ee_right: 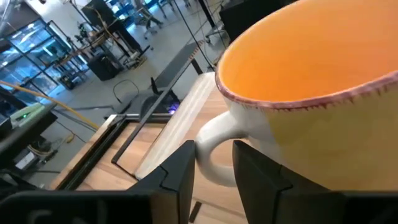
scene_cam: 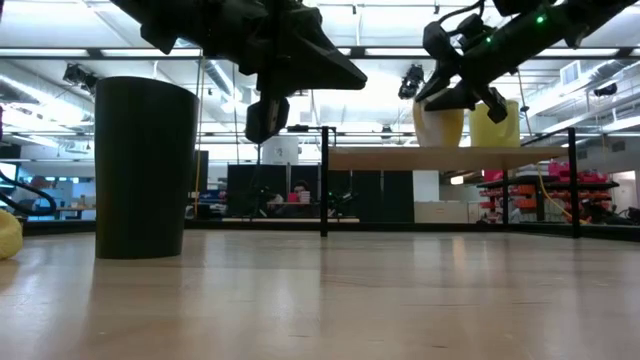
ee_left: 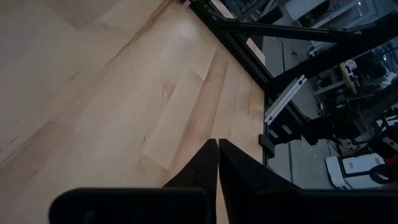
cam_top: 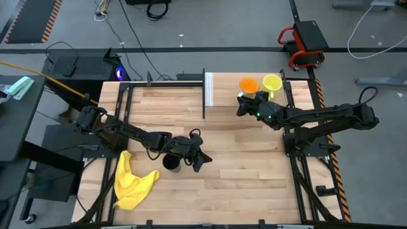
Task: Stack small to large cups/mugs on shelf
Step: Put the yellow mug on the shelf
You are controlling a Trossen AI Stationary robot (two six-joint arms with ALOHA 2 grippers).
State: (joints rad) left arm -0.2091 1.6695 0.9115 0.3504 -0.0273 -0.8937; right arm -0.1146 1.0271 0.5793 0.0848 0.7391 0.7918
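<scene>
The right claw (cam_top: pixel 245 102) is positioned over the shelf (cam_top: pixel 248 97), at the orange mug (cam_top: pixel 248 84). In the right wrist view the two fingers (ee_right: pixel 180 171) straddle the white handle (ee_right: pixel 211 149) of the orange mug, one on each side; whether they press on it cannot be told. The orange mug stands on the shelf, with the yellow-green mug (cam_top: pixel 272 83) just beside it at 3 o'clock. In the low view both mugs sit on top of the shelf board (scene_cam: pixel 440 156), well above the tabletop (scene_cam: pixel 320 300).

The left claw (cam_top: pixel 198 159) hangs above the tabletop near its middle, its fingers clenched together on nothing, as the left wrist view shows the fingertips (ee_left: pixel 214 155) meeting over bare wood. The black cup (cam_top: pixel 170 162) stands upright on the tabletop just beside the left claw, at 9 o'clock from it, and well apart from the shelf.

A yellow cloth (cam_top: pixel 132 181) lies crumpled on the tabletop at 8 o'clock from the black cup. A white strip lies flat along the edge of the shelf on the side at 9 o'clock from the orange mug.
</scene>
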